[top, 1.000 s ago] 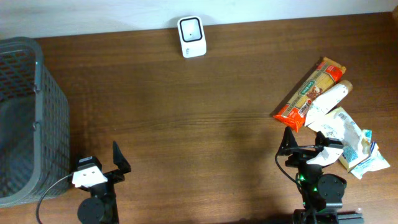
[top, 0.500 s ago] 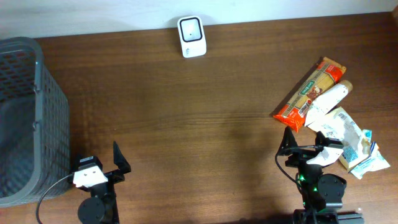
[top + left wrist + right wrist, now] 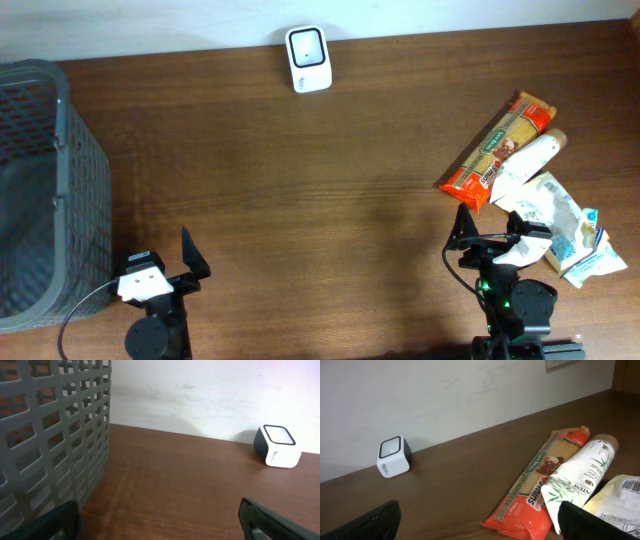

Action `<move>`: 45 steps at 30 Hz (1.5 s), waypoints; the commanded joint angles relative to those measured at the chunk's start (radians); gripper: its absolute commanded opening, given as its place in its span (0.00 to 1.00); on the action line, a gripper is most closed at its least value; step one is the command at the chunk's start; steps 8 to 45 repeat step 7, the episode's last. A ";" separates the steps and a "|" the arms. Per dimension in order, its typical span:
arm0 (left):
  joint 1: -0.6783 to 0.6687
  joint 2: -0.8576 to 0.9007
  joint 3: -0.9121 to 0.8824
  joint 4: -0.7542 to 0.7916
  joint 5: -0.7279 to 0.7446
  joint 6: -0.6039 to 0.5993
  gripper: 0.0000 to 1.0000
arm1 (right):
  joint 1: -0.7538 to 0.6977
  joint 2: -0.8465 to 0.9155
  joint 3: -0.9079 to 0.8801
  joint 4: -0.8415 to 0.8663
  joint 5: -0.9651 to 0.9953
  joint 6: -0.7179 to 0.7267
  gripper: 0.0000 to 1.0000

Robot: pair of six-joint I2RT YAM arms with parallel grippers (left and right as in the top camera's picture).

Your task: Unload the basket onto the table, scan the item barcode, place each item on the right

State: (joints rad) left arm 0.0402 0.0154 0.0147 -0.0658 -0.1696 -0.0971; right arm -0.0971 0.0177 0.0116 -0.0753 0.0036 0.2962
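Overhead, a grey lattice basket (image 3: 40, 190) stands at the far left edge of the brown wooden table (image 3: 330, 210); in the left wrist view its gridded wall (image 3: 55, 435) fills the left of the picture. Just beside the basket, at the near edge, the left gripper (image 3: 160, 268) rests with its jaws wide apart and nothing between them; its two dark fingertips (image 3: 270, 520) show only at the bottom corners of the wrist view. At the far edge, against the pale wall, sits the white barcode scanner (image 3: 308, 58), its dark-framed window facing up; it is well apart from both arms. The right gripper (image 3: 493, 240) is at the near edge on the right, jaws likewise spread wide and empty, with dark fingertips (image 3: 375, 520) at the lower corners of its own view. The goods to be scanned lie in a loose heap just beyond and to the right of this gripper. They are a long red-and-orange spaghetti packet (image 3: 498, 152) laid diagonally, a white leaf-printed tube (image 3: 530, 160) lying against its right side, a crumpled white bag (image 3: 555, 215) bearing a printed barcode, and a blue-and-white pack (image 3: 590, 250) at the outer edge. None is touched by either gripper.
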 commanded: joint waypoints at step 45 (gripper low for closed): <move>-0.004 -0.010 -0.006 0.000 -0.011 0.019 0.99 | 0.005 -0.005 -0.006 -0.005 0.008 0.008 0.99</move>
